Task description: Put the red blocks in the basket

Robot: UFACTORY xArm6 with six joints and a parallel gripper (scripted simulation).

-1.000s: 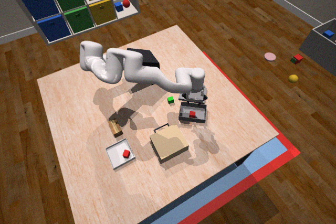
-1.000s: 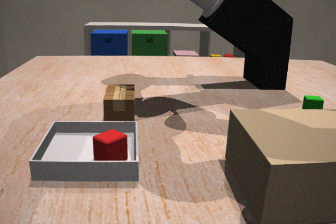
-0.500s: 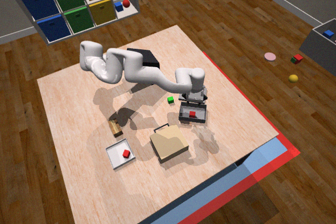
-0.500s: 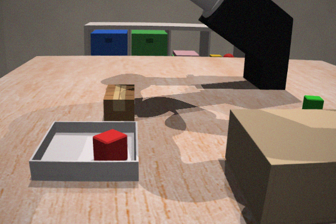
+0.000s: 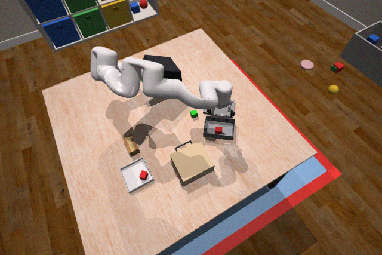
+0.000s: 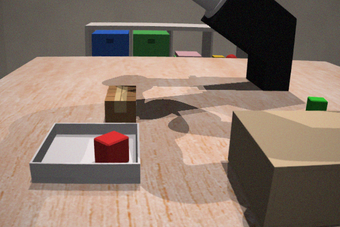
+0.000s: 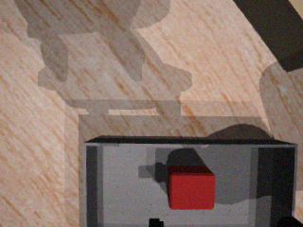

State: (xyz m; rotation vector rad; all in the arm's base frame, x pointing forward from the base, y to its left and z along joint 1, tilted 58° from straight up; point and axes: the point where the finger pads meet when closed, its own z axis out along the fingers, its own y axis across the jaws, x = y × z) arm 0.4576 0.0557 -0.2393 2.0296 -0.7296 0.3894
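My gripper is open with nothing seen between its fingers, low by the back wall of a dark grey open box. A red block lies inside it. Another red block sits in a shallow grey-white tray. The light wooden cabinet shows its dark handle; no drawer sticks out visibly, but its front is hidden. I cannot tell whether the dark box is the basket or the metal box. No separate lid is identifiable.
A green block stands left of the dark box. A small brown carton stands behind the tray. The black arm base is at the back. The wooden table has a near edge below the cabinet.
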